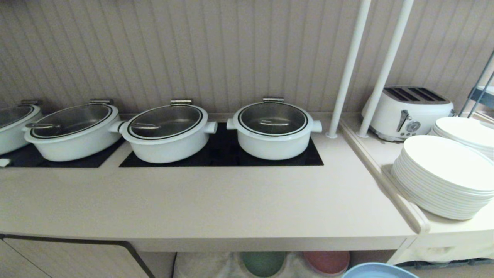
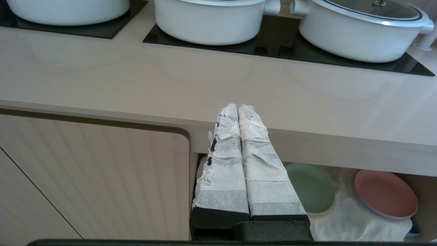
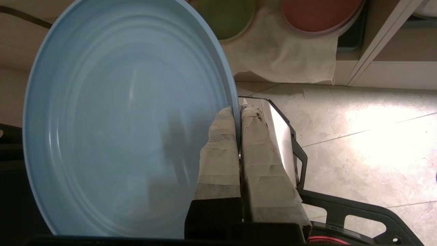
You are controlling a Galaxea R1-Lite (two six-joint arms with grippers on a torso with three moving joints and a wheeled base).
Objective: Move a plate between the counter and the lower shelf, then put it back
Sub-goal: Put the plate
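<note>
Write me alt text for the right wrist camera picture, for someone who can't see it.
The right gripper, its taped fingers shut, pinches the rim of the light-blue plate, which fills most of the view. Beyond it, a green plate and a pink plate lie on the white cloth of the lower shelf, above a tiled floor.

Four white pots (image 1: 273, 129) with glass lids sit in a row on the black hob panels (image 1: 222, 154) set into the counter (image 1: 200, 200). To the right, behind two white poles (image 1: 349, 69), a side ledge (image 1: 380, 152) carries a white toaster (image 1: 407, 112) and two stacks of large white plates (image 1: 444, 177). Under the counter's front edge, the lower shelf (image 1: 227, 264) shows a green plate (image 1: 263, 263) and a pink plate (image 1: 326, 261) on white cloth. The rim of the light-blue plate (image 1: 378, 271) pokes up at the bottom edge, in front of the shelf.
</note>
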